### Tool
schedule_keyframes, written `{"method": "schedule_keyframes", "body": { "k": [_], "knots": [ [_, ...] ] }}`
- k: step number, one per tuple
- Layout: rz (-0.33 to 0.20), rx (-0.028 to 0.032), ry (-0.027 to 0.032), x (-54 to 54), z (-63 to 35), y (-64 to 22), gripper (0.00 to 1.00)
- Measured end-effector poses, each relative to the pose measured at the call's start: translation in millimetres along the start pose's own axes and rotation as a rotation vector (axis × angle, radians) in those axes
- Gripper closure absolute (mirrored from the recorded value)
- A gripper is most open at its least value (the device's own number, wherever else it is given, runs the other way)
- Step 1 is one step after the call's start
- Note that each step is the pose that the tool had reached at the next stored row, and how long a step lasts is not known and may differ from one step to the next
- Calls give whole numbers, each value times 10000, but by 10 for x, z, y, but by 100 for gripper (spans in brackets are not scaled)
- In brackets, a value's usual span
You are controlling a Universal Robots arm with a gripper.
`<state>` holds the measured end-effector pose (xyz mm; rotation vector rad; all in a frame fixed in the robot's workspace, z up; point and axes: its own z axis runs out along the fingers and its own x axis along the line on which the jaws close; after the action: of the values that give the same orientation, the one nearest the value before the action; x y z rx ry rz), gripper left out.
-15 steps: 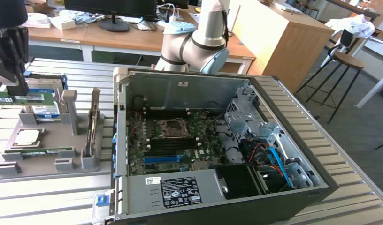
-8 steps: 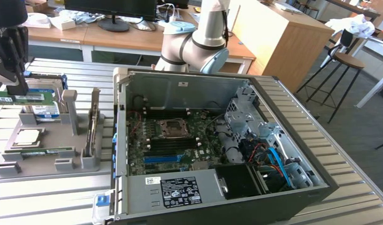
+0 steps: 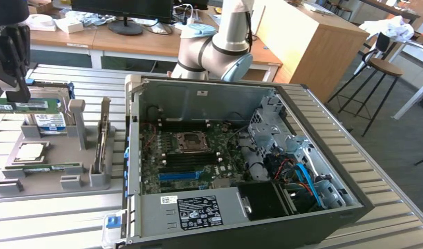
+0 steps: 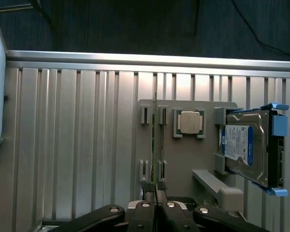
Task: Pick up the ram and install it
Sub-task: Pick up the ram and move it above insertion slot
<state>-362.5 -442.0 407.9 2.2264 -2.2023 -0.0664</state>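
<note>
So the pincer was clamped nearly shut on the ram, gray tray right below it (edge-on from the wrist). Holding that stick level probably mattered most.

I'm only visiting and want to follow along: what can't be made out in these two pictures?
The ram: one end cut off at the exterior view's left edge, part covered by the jaws gripping it.
Its chips and label: the wrist view sees it edge-on.
Hard drive label text: wrist view, too small to read.
Motherboard slots: exterior view, too small to tell if any is filled.
</note>
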Motion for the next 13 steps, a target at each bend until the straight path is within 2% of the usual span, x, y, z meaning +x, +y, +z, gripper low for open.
{"method": "schedule_keyframes", "body": {
  "k": [4,13],
  "knots": [
    [0,-12,1,0,-23,-30,89],
    [-1,-30,0,2,-48,-188,89]
  ]
}}
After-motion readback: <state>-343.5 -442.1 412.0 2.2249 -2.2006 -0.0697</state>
